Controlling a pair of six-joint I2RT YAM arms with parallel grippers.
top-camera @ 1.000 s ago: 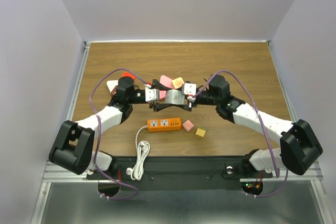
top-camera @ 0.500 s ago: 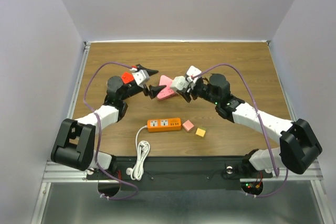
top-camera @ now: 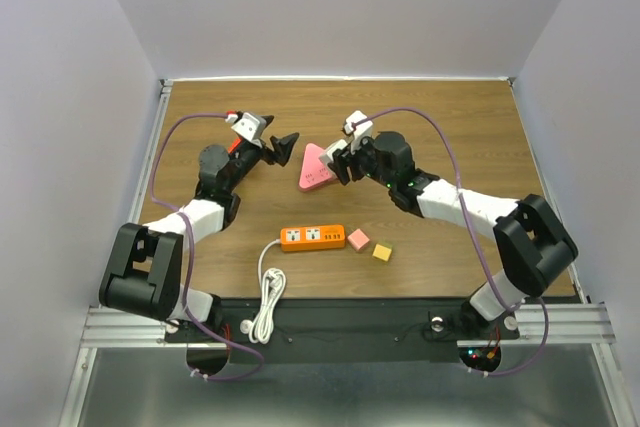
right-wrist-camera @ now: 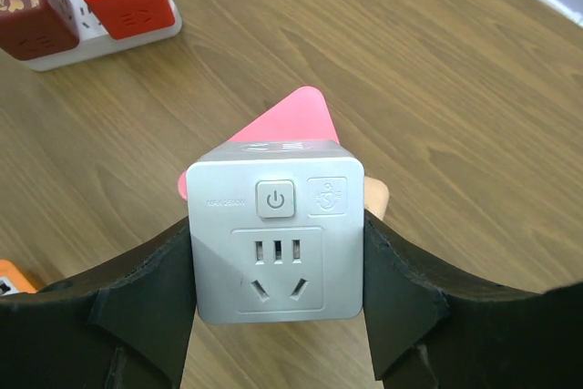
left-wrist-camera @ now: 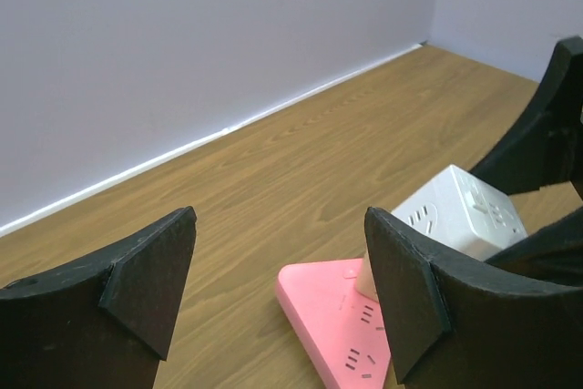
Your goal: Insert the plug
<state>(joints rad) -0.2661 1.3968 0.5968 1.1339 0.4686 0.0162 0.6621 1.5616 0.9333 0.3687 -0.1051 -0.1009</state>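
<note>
Here the right gripper (top-camera: 340, 160) is clamped on the plug (right-wrist-camera: 273, 225), held over the pink strip (top-camera: 314, 169). The left gripper (left-wrist-camera: 278, 280) hangs spread and empty nearby. If the plug descends tilted, its hidden pins may miss the slots and shove the unsteadied strip.

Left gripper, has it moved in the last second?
Yes. The left gripper has drawn back from the orange power strip toward the table's far edge, and it is open and empty.
</note>
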